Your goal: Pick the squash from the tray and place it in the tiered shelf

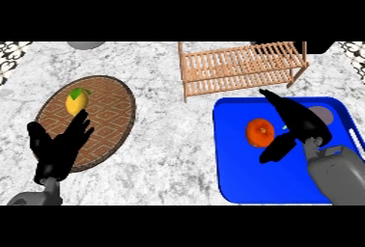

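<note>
Head view shows the orange squash [260, 131] lying ungrasped in the blue tray [235, 183], the right hand [296, 123] beside it with fingers together, the left hand [58, 144] resting open, and the wooden tiered shelf [239, 67] unfilled.

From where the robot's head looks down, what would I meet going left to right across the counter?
Left hand → yellow lemon on the round woven mat → wooden tiered shelf → orange squash on the blue tray → right hand.
</note>
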You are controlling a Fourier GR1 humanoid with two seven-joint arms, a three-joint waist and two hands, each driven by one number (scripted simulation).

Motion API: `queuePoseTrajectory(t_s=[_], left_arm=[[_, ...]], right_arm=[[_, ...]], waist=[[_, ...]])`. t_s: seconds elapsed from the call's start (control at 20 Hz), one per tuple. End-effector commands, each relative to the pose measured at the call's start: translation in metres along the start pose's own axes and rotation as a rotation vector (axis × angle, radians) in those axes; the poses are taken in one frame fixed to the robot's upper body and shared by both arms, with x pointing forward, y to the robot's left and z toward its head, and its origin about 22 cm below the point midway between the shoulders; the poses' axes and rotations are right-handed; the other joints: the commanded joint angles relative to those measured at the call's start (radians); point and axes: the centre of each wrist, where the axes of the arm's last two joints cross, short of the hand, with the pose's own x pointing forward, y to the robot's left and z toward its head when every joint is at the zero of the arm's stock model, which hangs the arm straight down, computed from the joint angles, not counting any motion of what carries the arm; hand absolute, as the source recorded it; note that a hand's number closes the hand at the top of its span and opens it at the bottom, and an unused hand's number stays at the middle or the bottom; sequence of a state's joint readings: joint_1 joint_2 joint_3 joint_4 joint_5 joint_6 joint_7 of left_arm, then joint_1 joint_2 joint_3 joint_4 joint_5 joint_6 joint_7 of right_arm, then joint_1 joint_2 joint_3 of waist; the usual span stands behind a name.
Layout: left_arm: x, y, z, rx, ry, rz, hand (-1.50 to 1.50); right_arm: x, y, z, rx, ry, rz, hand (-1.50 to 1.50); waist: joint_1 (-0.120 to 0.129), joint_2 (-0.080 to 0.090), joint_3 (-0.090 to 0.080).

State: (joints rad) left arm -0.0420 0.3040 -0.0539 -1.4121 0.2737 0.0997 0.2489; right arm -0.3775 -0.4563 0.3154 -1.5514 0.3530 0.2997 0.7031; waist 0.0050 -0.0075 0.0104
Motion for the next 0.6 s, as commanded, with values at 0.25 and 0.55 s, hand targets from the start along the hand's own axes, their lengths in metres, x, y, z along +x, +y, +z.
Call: queuePoseTrajectory(t_s=[0.25,0.55], left_arm=[[-0.016,-0.002,0.002,0.002,0.076,-0.016,0.0],[-0.017,-0.01,-0.001,0.024,0.092,0.002,0.0]], right_arm=[[0.006,0.027,-0.027,-0.049,0.051,0.071,-1.5],[-0.023,0.041,-0.029,-0.068,0.016,0.043,-1.5]], waist=[[0.005,0.009,-0.01],[-0.001,0.009,-0.01]])
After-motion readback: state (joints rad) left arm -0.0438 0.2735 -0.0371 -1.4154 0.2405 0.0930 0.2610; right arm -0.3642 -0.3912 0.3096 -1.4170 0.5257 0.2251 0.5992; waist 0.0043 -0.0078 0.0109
